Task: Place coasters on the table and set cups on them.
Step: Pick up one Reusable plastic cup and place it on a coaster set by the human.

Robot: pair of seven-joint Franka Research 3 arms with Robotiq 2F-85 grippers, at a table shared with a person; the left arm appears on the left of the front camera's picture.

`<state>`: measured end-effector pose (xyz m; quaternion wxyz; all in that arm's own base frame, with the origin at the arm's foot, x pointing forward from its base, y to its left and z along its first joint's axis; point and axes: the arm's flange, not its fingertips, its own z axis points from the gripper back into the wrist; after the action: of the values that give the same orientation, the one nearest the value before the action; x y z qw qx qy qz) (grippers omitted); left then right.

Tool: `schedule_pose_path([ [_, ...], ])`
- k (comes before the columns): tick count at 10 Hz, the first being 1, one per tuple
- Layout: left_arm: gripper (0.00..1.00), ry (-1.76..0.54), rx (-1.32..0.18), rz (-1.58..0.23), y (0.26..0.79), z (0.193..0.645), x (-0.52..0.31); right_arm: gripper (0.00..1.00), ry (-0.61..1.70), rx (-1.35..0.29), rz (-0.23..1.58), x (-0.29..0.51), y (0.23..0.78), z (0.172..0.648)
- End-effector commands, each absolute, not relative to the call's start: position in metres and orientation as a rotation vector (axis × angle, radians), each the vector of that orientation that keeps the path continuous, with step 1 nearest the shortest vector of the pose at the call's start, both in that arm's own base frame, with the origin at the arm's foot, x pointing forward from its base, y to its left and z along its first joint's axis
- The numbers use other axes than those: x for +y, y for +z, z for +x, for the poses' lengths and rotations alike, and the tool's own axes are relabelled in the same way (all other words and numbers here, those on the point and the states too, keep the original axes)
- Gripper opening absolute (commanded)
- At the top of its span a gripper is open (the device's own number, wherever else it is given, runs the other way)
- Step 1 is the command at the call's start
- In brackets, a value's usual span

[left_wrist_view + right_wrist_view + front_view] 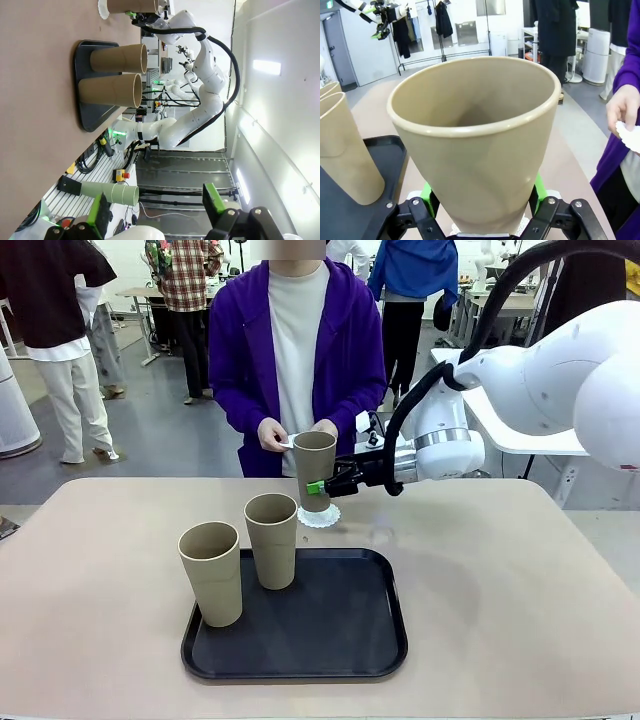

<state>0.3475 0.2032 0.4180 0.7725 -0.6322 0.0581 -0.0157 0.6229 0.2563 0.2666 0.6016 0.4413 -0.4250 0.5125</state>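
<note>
Right gripper's point(322, 487) cup point(314, 455), maybe touching coaster point(324, 519)

Beige surface point(500, 580): black tray point(340, 625) by the near edge, about mid-width. White lacy coaster point(328, 518) just past the tray, toward the far edge.

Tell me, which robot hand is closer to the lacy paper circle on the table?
Right. The right gripper holds a cup right at the coaster. The left gripper hangs open far away, past the black tray.
</note>
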Motion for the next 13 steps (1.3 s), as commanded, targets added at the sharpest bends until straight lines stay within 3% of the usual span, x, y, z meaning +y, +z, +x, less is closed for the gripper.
schedule_pose_path([
  [1,1.00,-0.034,0.113,-1.379,0.420,0.347,0.204,0.84,1.137,-1.006,1.028,0.260,0.265,0.634],
  [13,1.00,-0.034,0.113,-1.379,0.420,0.347,0.204,0.84,1.158,-0.970,1.038,0.248,0.257,0.628],
])
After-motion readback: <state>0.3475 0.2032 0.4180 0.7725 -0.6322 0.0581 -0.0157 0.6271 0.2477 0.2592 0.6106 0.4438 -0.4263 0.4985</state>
